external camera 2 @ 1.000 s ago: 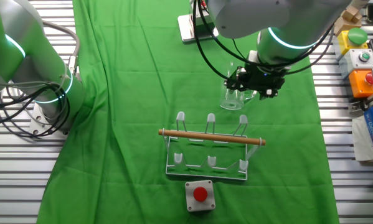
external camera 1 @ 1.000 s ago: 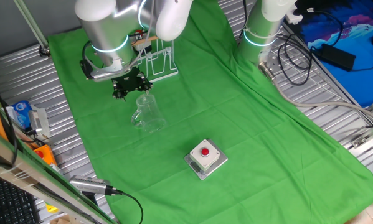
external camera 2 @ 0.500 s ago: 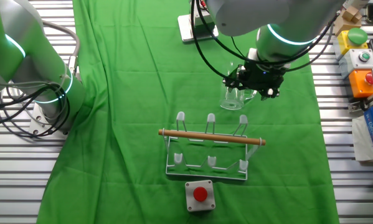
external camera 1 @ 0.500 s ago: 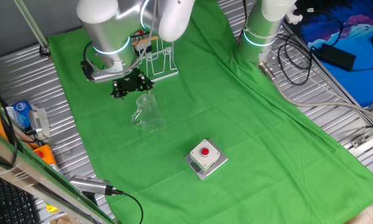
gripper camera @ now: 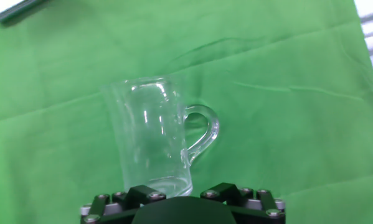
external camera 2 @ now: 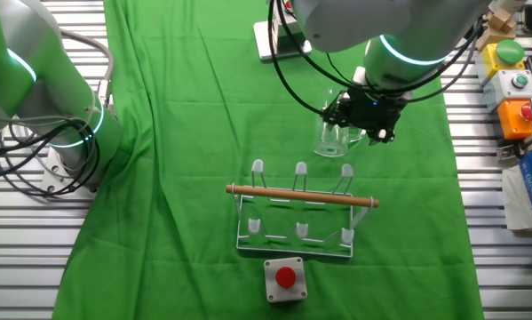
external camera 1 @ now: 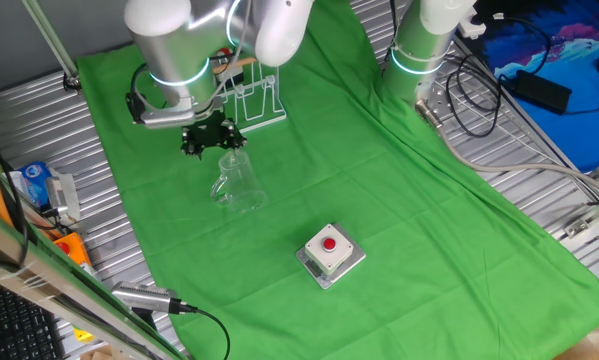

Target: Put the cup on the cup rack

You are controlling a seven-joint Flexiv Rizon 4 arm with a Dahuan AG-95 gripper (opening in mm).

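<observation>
The cup point(gripper camera: 152, 134) is clear glass with a side handle on its right in the hand view. It rests on the green cloth point(external camera 1: 379, 200), just below my gripper point(external camera 1: 211, 140) in one fixed view. In the other fixed view the cup point(external camera 2: 333, 138) sits left of and under the gripper point(external camera 2: 361, 114). In the hand view the gripper point(gripper camera: 186, 196) shows only two black jaw blocks standing wide apart, with the cup's near end at the gap; the fingertips are hidden. The cup rack point(external camera 2: 301, 218), white wire with a wooden bar, stands apart from the cup. It is behind the arm in one fixed view point(external camera 1: 254, 100).
A grey box with a red button point(external camera 1: 330, 253) lies on the cloth towards the front. A second one point(external camera 2: 284, 279) sits beside the rack's base. A second robot base point(external camera 1: 419, 55) stands at the cloth's far edge. Boxes and cables point(external camera 1: 39, 190) crowd the metal table's left side.
The gripper has stayed at the same height beside the cup. The cup has stayed where it was on the cloth.
</observation>
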